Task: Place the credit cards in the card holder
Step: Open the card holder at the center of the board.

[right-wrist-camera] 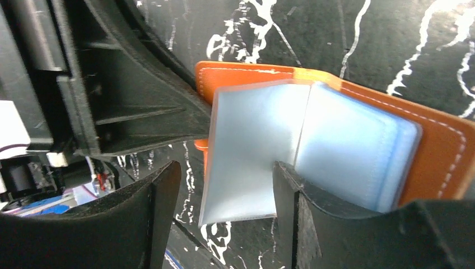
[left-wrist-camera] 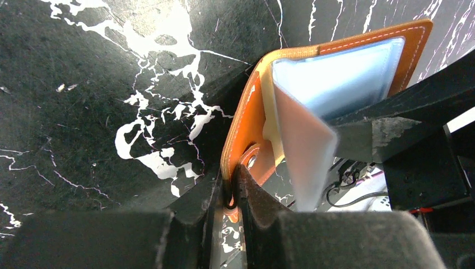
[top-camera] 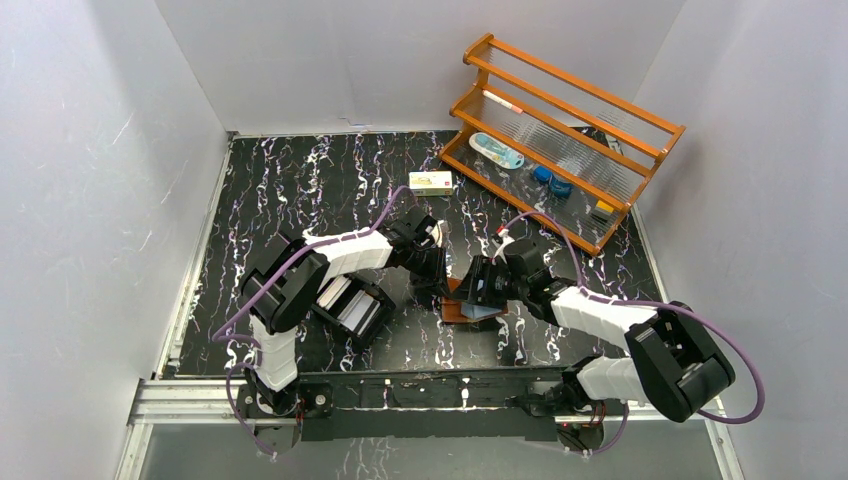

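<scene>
Overhead, holder: the card holder point(top-camera: 470, 312) lies open on the table point(top-camera: 300, 190) at front middle, hemmed in between the left gripper point(top-camera: 437, 272) and the right gripper point(top-camera: 480, 290).
Overhead, surroundings: a tray point(top-camera: 381, 304) holding pale cards point(top-camera: 357, 312) sits just to its left. A carton point(top-camera: 430, 181) and a rack point(top-camera: 560, 140) stand well apart at the back.
Left wrist: the fingers point(left-wrist-camera: 193, 204) are pinched together on the orange cover's edge by the snap, and the clear pockets fan upward.
Right wrist: the fingers point(right-wrist-camera: 159, 190) stand wide apart with one clear pocket leaf loose between them. The stitched cover edge lies beyond.

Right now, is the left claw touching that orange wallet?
Touching. The left wrist view shows the left gripper pinching the card holder's orange edge, right beside the snap.
</scene>
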`<action>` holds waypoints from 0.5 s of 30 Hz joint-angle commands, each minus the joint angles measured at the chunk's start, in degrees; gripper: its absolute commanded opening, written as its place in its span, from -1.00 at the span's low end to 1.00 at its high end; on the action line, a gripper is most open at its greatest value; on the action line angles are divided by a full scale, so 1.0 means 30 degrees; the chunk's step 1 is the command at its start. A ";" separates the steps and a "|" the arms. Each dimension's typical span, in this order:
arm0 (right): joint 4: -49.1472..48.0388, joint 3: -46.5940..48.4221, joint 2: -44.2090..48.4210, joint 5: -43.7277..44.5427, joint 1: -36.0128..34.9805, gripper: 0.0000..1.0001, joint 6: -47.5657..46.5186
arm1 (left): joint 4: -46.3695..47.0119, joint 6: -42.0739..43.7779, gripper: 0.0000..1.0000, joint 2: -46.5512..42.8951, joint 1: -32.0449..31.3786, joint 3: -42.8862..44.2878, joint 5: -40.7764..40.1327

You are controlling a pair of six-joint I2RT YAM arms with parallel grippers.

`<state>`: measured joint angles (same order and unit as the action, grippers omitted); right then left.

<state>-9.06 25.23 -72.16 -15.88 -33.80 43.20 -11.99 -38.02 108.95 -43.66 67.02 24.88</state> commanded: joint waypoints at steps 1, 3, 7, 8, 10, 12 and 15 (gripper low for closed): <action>-0.2878 -0.0149 -0.0046 -0.1701 0.0066 0.39 0.0361 | -0.0486 0.0420 -0.83 -0.0718 0.0051 -0.0014 -0.0034; -0.3139 -0.0080 -0.0141 -0.1901 0.0107 0.39 0.0393 | -0.0501 0.0434 -0.83 -0.0691 0.0036 -0.0061 -0.0169; -0.3428 0.0022 -0.0100 -0.2431 0.0382 -0.02 0.0354 | -0.0529 0.0529 -0.83 -0.0697 0.0051 -0.0192 -0.0442; -0.3338 0.0048 -0.0054 -0.2316 0.0444 -0.20 0.0364 | -0.0543 0.0579 -0.83 -0.0685 0.0051 -0.0193 -0.0458; -0.2602 0.0137 0.0070 -0.1620 0.0559 -0.47 0.0202 | -0.0574 0.0643 -0.83 -0.0673 0.0051 -0.0221 -0.0498; -0.1838 0.0165 0.0290 -0.0893 0.0585 -0.63 -0.0034 | -0.0601 0.0704 -0.84 -0.0690 0.0052 -0.0222 -0.0556; -0.1147 0.0177 0.0386 -0.0174 0.0576 -0.69 -0.0262 | -0.0628 0.0796 -0.84 -0.0711 0.0054 -0.0215 -0.0660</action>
<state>-14.26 24.69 -72.42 -19.59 -32.29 43.81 -12.01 -37.04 108.95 -43.66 67.00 24.32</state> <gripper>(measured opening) 0.166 0.092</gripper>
